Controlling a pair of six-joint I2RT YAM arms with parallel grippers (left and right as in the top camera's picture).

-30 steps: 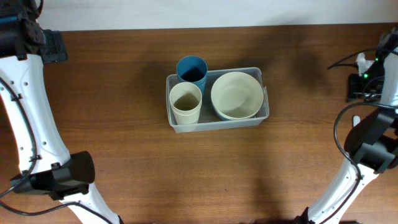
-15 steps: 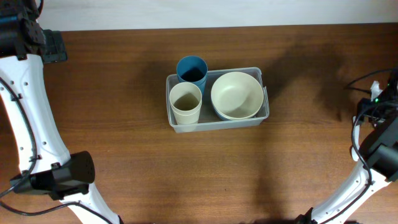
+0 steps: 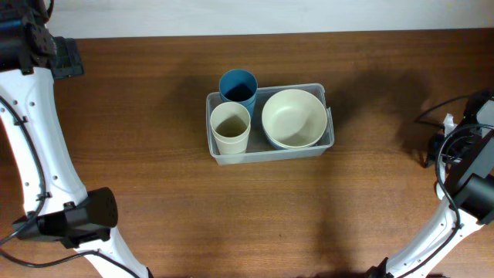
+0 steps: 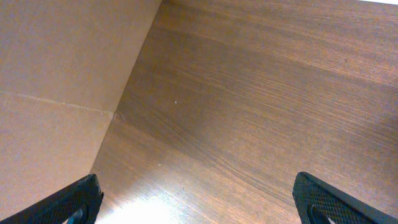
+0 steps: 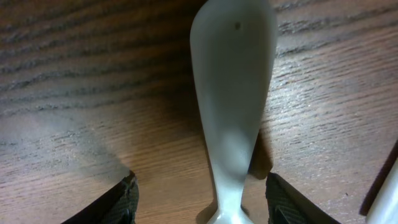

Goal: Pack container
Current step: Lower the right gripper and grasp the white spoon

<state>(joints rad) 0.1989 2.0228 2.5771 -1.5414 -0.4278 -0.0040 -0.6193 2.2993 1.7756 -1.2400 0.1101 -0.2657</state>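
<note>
The container (image 3: 327,140), a clear plastic bin, stands on the middle of the wooden table (image 3: 154,185), with its long side going left to right. Inside it, at the left end, a cream cup (image 3: 230,128) stands upright, and a cream bowl (image 3: 293,117) fills the right part. A blue cup (image 3: 238,86) is at the far left corner, its rim overlapping the far wall of the bin; I cannot tell if it stands fully inside.

The left gripper (image 4: 199,199) is at the far left corner of the table, well apart from the container. Its jaws are spread as wide as they go and nothing is between them, only bare wood below and a tan panel (image 4: 56,74) at the side.

The right gripper (image 5: 202,190) is low over the table near the right edge. Its jaws are about half open, one on each side of a white utensil (image 5: 233,87) with a spoon-like shape that lies flat on the wood. A gap shows on both sides, so it grips nothing
</note>
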